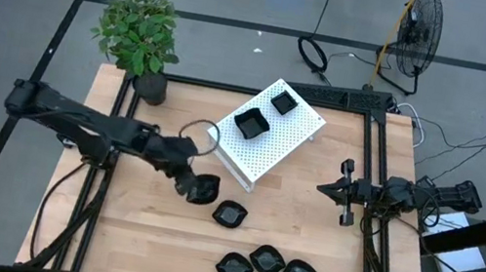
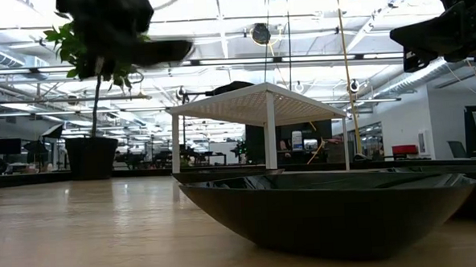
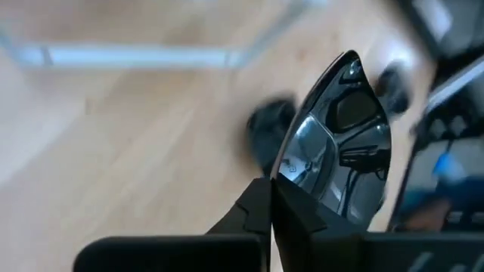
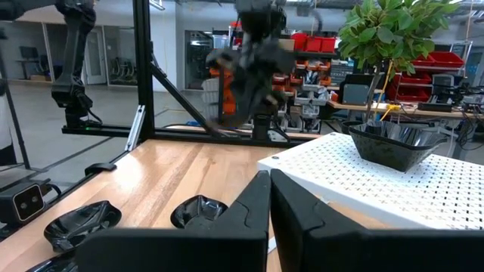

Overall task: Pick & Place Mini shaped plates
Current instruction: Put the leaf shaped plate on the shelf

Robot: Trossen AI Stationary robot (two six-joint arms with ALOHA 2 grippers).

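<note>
The left gripper (image 1: 192, 187) is grasping a mini shaped plate (image 1: 204, 189) by its rim, lifted beside the white perforated box (image 1: 267, 140). Next: carrying it onto the box. The right gripper (image 1: 344, 192), clenched empty, is waiting at the table's right.

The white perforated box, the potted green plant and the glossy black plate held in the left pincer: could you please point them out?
White perforated box (image 1: 273, 147): high view, bare top panel.
Potted green plant (image 1: 139, 32): high view, leaves.
Glossy black plate in the left pincer (image 3: 338, 148): left wrist view, shiny inner face.
</note>
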